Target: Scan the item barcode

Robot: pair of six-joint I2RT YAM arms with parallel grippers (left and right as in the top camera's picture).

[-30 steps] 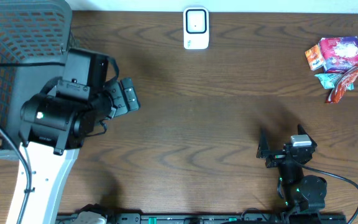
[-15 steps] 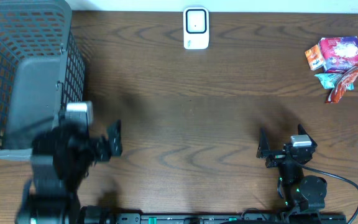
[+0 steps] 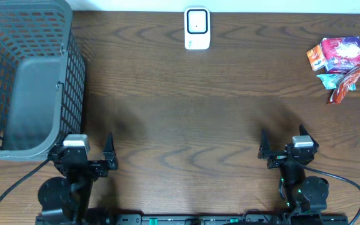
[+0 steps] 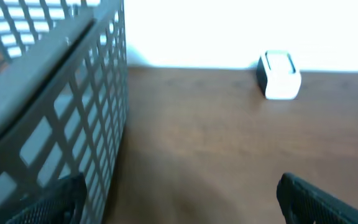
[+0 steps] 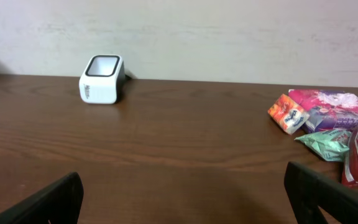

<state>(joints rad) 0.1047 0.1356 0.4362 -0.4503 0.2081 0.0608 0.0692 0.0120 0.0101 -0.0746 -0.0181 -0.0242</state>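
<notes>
Basket (image 3: 75, 75) far left, scanner (image 3: 197, 28) at back, snack packets (image 3: 337, 59) far right

The overhead camera looks straight down on the whole table (image 3: 186, 112), while both wrist cameras sit low near its front edge facing the back wall (image 5: 229, 31), the left close beside the basket (image 4: 55, 112), and all three share the white scanner (image 3: 197, 28).
</notes>
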